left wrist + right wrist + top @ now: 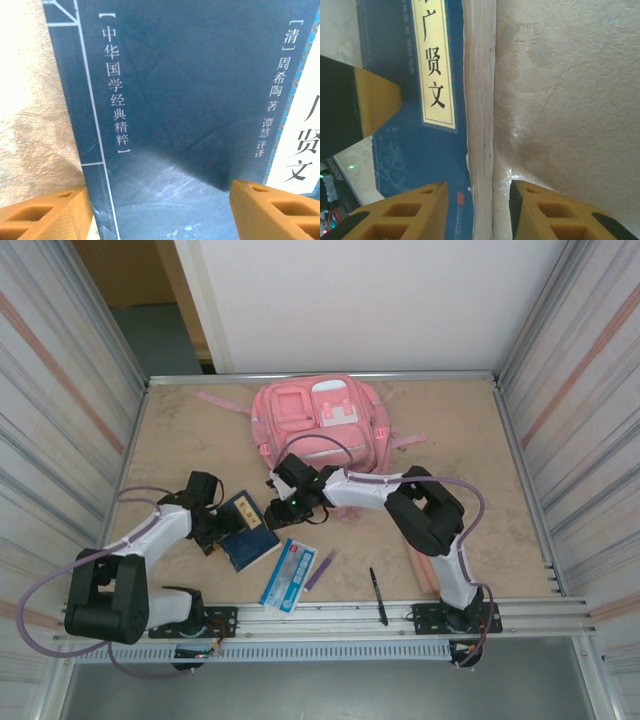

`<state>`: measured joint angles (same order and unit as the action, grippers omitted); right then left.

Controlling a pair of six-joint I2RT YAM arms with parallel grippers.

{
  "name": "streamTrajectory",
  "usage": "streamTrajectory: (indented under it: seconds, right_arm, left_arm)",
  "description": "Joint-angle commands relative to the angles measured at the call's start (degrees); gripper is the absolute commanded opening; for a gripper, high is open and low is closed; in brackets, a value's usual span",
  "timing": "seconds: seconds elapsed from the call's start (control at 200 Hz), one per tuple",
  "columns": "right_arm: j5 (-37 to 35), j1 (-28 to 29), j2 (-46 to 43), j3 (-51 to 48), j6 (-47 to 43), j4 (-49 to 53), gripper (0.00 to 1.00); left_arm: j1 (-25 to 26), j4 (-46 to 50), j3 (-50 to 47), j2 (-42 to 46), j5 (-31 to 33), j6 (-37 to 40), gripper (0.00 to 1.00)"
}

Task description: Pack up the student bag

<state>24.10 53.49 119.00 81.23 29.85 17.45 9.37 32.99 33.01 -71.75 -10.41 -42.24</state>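
Observation:
The student bag (315,420), a large pink backpack, lies flat at the back middle of the table. In front of it a dark blue book (250,532) lies on the table. My left gripper (217,527) is over the book's left part; its fingers (276,210) stand wide apart above the cover (180,100), holding nothing, so the left gripper (160,215) is open. My right gripper (279,504) reaches in from the book's far right side. The right gripper (479,210) straddles the book's page edge (481,125), one finger over the cover, one over the table, with gaps on both sides.
A blue-and-white packet (289,575), a purple pen (320,568) and a black pen (378,596) lie near the front rail. A slim pink pencil case (424,570) lies under the right arm. Corrugated walls close in the table left and right.

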Motion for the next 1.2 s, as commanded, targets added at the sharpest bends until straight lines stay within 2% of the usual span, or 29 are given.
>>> streamTrajectory:
  seconds: [0.0,0.07,0.17,0.466,0.772,0.972,1.052,1.193]
  right_arm:
    - [2.1,0.0,2.1,2.8,-2.3,2.1,0.3]
    - [3.3,0.1,3.1,3.3,-1.7,2.2,0.22]
    - [3.8,0.4,4.2,3.3,-1.0,2.0,0.17]
    - [2.4,-0.1,5.6,3.6,0.5,3.8,0.17]
    - [8.8,-1.3,7.4,2.4,5.5,0.2,0.16]
    - [10.0,-2.6,7.1,1.7,6.0,-1.5,0.16]
    - [10.9,-2.8,6.5,0.9,6.0,-2.9,0.16]
    - [12.6,-3.3,4.6,-1.9,6.9,-7.9,0.21]
  left_arm:
    - [-0.1,-7.4,-2.9,-0.1,-4.5,-0.1,0.73]
    - [-0.2,-8.8,-3.9,0.9,-5.4,0.2,0.74]
    - [-1.0,-12.4,-5.7,2.6,-7.9,0.7,0.75]
    - [-3.6,-16.7,-7.9,7.3,-13.3,0.2,0.76]
    - [-3.6,-23.3,-9.8,10.7,-19.5,-0.3,0.75]
    - [-3.6,-19.2,-9.1,16.7,-16.7,-0.5,0.73]
    - [-3.5,-16.9,-9.1,18.5,-15.2,-0.9,0.63]
    - [-3.6,-13.7,-8.2,19.9,-12.3,-1.4,0.39]
